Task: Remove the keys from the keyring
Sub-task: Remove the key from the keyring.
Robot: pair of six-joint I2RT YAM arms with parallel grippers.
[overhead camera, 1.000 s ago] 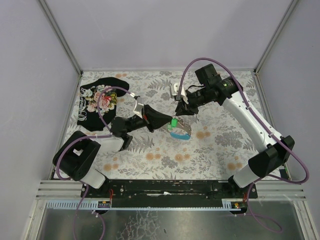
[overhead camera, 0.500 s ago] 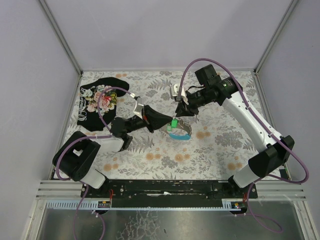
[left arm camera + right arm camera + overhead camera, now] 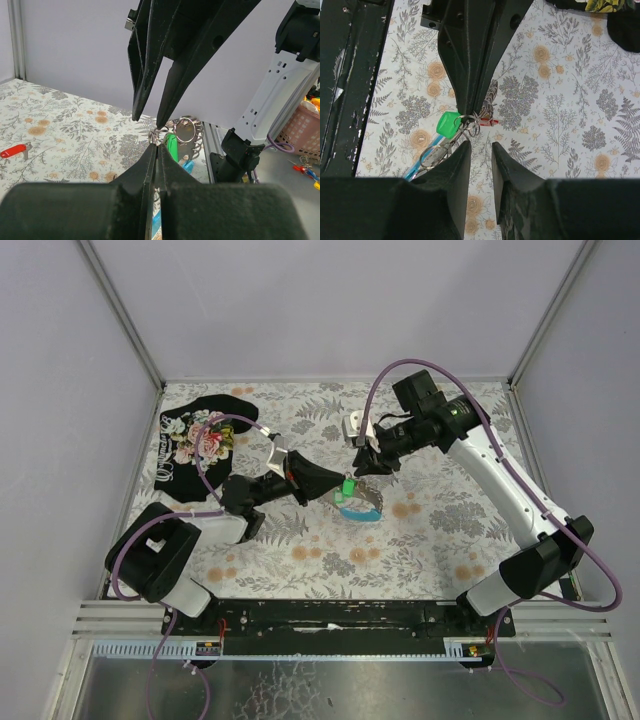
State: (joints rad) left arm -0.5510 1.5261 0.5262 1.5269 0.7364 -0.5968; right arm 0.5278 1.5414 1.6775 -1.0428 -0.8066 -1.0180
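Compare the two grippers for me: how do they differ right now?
The left gripper is shut, pinching the keyring; the right gripper is open, its fingers apart with nothing between them. The left gripper reaches in from the left; the right gripper comes at the keyring from the far right side. Both tips sit close together at the keyring, next to the green key.

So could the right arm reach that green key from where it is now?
Probably yes: the right gripper hangs open just beside the green key, nothing between them; the left gripper only pinches the keyring alongside.
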